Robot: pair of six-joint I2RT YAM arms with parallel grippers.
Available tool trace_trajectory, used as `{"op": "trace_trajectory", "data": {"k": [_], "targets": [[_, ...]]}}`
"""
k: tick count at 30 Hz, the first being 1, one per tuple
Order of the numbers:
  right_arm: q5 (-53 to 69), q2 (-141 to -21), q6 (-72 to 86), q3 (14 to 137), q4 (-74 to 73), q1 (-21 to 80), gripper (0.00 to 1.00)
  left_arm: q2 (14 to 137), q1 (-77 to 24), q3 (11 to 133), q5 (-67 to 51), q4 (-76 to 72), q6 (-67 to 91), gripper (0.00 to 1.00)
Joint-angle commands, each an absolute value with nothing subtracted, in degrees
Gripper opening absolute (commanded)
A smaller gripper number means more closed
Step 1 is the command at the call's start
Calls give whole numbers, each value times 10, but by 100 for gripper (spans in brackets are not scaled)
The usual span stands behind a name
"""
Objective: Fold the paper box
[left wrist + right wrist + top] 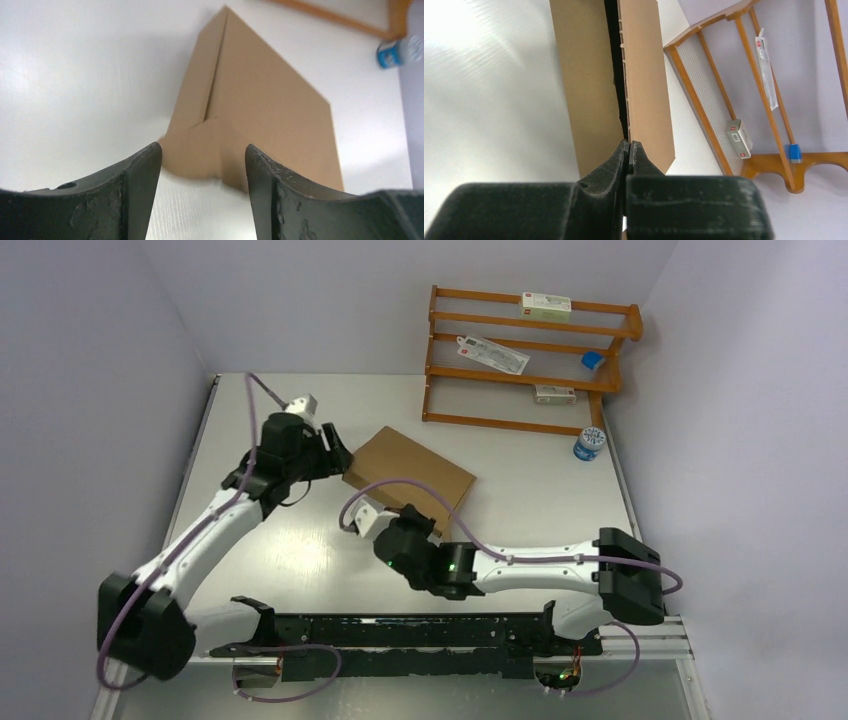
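**Closed mailer at mid-table, held between two arms.** The paper box (410,472) lies flat at the centre of the table (300,560), lid on top.

- **Left gripper** (202,152): at the box's 9 o'clock corner, its jaws spread to either side of that corner. Contact cannot be told.
- **Right gripper** (629,146): at 6 o'clock, its jaws pressed fully together with the tips at the dark seam between lid and wall.

The corrugated board is probably light and stiff. It should bend cleanly only along its scores and slide readily on the smooth tabletop. The free lid edge by the seam looks the best purchase, with the far corner braced.
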State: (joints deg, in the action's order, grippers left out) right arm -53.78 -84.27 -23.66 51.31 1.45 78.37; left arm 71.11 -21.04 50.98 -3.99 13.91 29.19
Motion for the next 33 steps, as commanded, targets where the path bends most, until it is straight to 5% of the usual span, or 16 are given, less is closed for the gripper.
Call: {"op": "trace_trajectory", "data": {"k": [1, 10, 22, 33], "targets": [[-488, -808, -237, 545, -23, 747, 0, 606, -206, 561, 71, 216, 266, 67], [-308, -791, -188, 657, -182, 667, 0, 482, -206, 583, 92, 323, 243, 59], [-98, -811, -138, 749, -251, 526, 0, 389, -206, 338, -134, 225, 358, 27], [127, -877, -110, 831, -309, 406, 0, 516, -268, 219, -92, -105, 426, 34]]}}
